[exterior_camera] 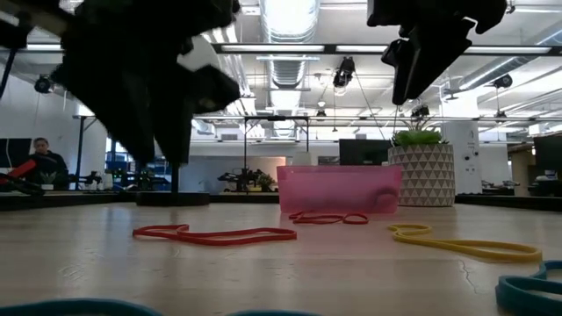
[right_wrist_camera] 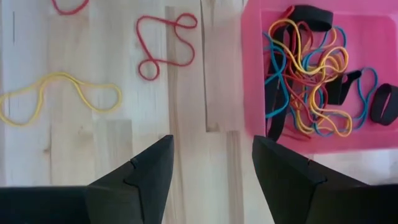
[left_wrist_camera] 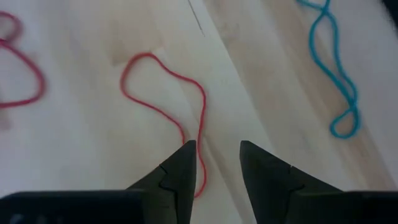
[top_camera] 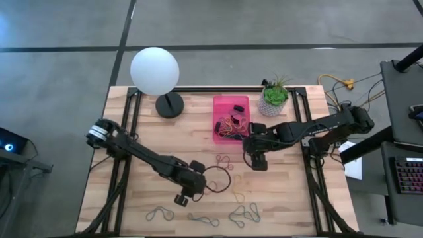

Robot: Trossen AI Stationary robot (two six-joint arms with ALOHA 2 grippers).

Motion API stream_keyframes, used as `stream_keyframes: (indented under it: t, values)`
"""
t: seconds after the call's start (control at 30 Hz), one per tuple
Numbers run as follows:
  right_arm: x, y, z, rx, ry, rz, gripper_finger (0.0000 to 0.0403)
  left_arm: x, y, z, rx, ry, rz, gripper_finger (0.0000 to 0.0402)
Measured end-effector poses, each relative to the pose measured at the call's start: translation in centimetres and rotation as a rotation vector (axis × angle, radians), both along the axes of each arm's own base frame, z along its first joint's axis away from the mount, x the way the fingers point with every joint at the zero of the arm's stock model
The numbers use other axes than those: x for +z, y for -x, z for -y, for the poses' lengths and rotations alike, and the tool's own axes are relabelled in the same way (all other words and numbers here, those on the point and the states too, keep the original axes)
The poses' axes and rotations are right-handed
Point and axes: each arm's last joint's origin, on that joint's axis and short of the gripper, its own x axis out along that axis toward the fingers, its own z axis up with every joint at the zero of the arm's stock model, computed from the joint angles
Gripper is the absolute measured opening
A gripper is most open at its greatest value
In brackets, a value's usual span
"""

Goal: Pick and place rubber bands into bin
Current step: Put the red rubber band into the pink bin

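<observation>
Left gripper (left_wrist_camera: pixel 214 158) hovers over the table (top_camera: pixel 132 198), fingers parted narrowly and empty; a red rubber band (left_wrist_camera: pixel 165 99) lies directly ahead, long axis running away from the tips, one strand passing beside a finger. Right gripper (right_wrist_camera: pixel 211 162) is about half open, empty, just beside the bin (right_wrist_camera: pixel 252 74) of banded loops. No legible writing

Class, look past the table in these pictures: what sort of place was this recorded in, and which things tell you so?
Probably a robotics lab or workshop: exposed ceiling ducts and strip lights, further benches with equipment behind, and a keyboard on a side desk.
</observation>
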Motion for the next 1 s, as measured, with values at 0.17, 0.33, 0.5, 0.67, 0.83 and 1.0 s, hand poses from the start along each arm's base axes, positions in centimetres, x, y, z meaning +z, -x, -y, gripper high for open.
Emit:
stream_keyframes:
  t: [0.17,0.33,0.5,0.67,0.83,1.0]
  values:
    - [-0.2,0.6,0.1,0.0,0.009,-0.059,0.0206,-1.6,-0.8,0.7,-0.007,0.014,-0.009,0.0108]
    - [-0.2,0.9,0.2,0.009,0.016,-0.086,0.0206,-2.5,-1.1,0.7,0.038,0.003,-0.039,0.0108]
    - [-0.2,0.9,0.2,0.016,0.019,-0.087,0.0206,-3.2,-1.3,0.5,0.121,0.005,-0.063,0.0108]
    - [-0.2,0.9,0.2,0.018,0.02,-0.084,0.0206,-3.2,-1.4,0.3,0.152,-0.002,-0.06,0.0108]
    - [-0.1,0.7,0.1,0.017,0.017,-0.065,0.0206,-3.4,-1.7,-0.5,0.174,-0.004,-0.066,0.0108]
    - [-0.1,0.7,0.1,0.01,0.014,-0.061,0.0206,-3.4,-2.1,-1.4,0.187,0.02,-0.077,0.0108]
